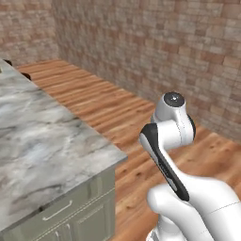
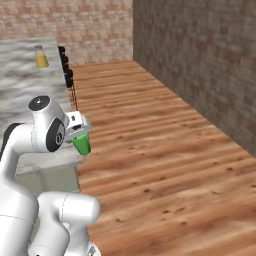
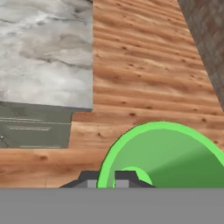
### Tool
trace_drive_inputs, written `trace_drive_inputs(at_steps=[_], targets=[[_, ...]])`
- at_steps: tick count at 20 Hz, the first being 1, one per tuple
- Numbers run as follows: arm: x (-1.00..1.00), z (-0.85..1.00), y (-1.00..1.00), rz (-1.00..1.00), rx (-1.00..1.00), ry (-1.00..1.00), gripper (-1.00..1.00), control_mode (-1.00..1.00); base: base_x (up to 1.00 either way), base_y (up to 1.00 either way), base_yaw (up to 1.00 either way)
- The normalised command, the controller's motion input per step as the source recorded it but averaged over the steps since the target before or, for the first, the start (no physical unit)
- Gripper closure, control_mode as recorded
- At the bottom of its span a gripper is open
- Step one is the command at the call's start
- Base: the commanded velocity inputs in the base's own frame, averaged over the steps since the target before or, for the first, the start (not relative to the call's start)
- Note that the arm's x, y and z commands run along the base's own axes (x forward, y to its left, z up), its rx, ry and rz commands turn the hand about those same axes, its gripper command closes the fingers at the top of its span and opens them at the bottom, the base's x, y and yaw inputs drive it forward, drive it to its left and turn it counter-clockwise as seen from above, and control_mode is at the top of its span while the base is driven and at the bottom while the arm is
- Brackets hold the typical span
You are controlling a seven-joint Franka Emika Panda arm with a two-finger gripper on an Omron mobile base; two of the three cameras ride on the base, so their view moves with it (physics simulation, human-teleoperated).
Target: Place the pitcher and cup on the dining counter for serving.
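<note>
The gripper is shut tight on the rim of the cup, and the cup hangs in the air over the wood floor, just past the corner of a desk with grey-green cabinets. In the hand view the cup is big and close, and you look right down into its green inside, with one finger on each side of its rim. So the cup is picked up and on its way, but it is not put down yet. The pitcher is far off, standing on a long marbled desk with black stools along its edge. That looks like the dining desk, so I think the pitcher part is done. It stands up straight and well apart from the arm. What is left, I think, is to carry the cup over to that far desk, set it down near the pitcher, and let go. The cup is still a long way from there, so the robot will likely have to drive or reach along the floor side of the desk. I would say the job is more than half done. The cup is held only by its rim, so it could tip if it bumps the desk edge.
</note>
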Motion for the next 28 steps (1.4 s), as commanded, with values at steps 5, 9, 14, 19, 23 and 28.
trace_drive_inputs(at_steps=[5,9,14,19,23,28], targets=[[0.00,0.00,0.00,0.00,0.00,0.00,1.00,1.00,1.00,-1.00,0.00],[0.00,0.00,0.00,0.00,0.00,0.00,1.00,1.00,1.00,-1.00,0.05],[0.00,0.00,0.00,0.00,0.00,0.00,1.00,1.00,1.00,-0.88,0.26],[0.00,0.00,0.00,0.00,0.00,0.00,1.00,1.00,1.00,-0.57,0.53],[0.00,0.00,0.00,0.00,0.00,0.00,1.00,1.00,1.00,-0.40,0.63],[0.00,0.00,0.00,0.00,0.00,0.00,1.00,1.00,1.00,-0.37,0.63]])
